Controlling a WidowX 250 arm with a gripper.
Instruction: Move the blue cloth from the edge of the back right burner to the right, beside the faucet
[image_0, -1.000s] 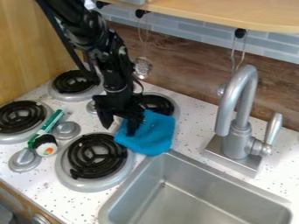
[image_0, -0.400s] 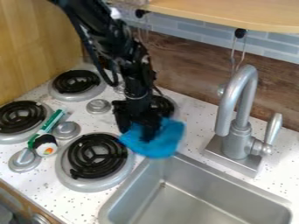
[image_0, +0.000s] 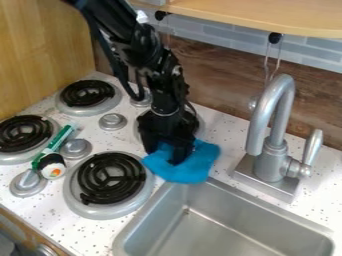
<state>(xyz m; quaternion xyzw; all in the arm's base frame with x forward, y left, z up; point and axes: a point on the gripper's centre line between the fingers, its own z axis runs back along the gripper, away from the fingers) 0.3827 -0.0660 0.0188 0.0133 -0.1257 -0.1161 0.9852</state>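
The black gripper (image_0: 171, 154) is touching a blue cloth (image_0: 194, 169) beside the sink (image_0: 230, 215).

The cloth is lying crumpled on the speckled countertop (image_0: 226, 161), at the upper left corner of the sink, and the gripper is pointing down onto it; how far the gripper is opening, and whether it is gripping the cloth or only pressing on it, one cannot tell. To the right, the metal faucet (image_0: 270, 165) is standing upright near the back edge of the sink. To the left, a round coil burner (image_0: 110, 194) is sitting near the cloth, and farther left a green and white tube (image_0: 59, 139) is lying at a slant among the silver knobs (image_0: 75, 148).
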